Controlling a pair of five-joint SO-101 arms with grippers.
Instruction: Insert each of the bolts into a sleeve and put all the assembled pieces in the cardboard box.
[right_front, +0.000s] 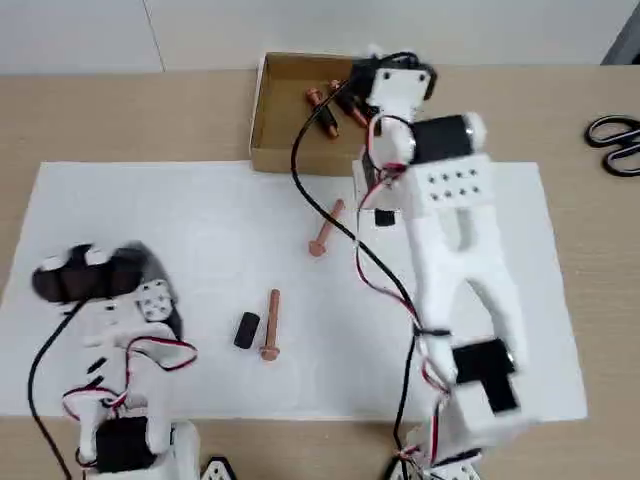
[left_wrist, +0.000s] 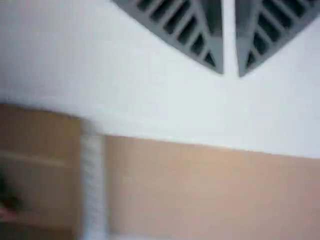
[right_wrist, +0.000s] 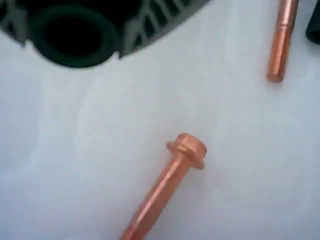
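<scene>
My right gripper (right_wrist: 75, 15) is shut on a black sleeve (right_wrist: 45, 47), seen end-on as a dark ring above the white paper. A copper bolt (right_wrist: 172, 180) lies just under it on the paper; in the high view this bolt (right_front: 326, 229) is beside the right arm (right_front: 450, 190). Farther off lie a second bolt (right_front: 270, 324) and a loose black sleeve (right_front: 246, 330). The cardboard box (right_front: 262, 125) at the back holds assembled pieces (right_front: 325, 108). My left gripper (left_wrist: 231, 72) hovers shut and empty over the paper's left part, and the high view shows this left gripper (right_front: 88, 272) too.
White paper (right_front: 200, 230) covers most of the wooden table. Scissors (right_front: 615, 140) lie at the far right edge. The right arm's cables (right_front: 330, 215) hang across the paper between the box and the arm's base.
</scene>
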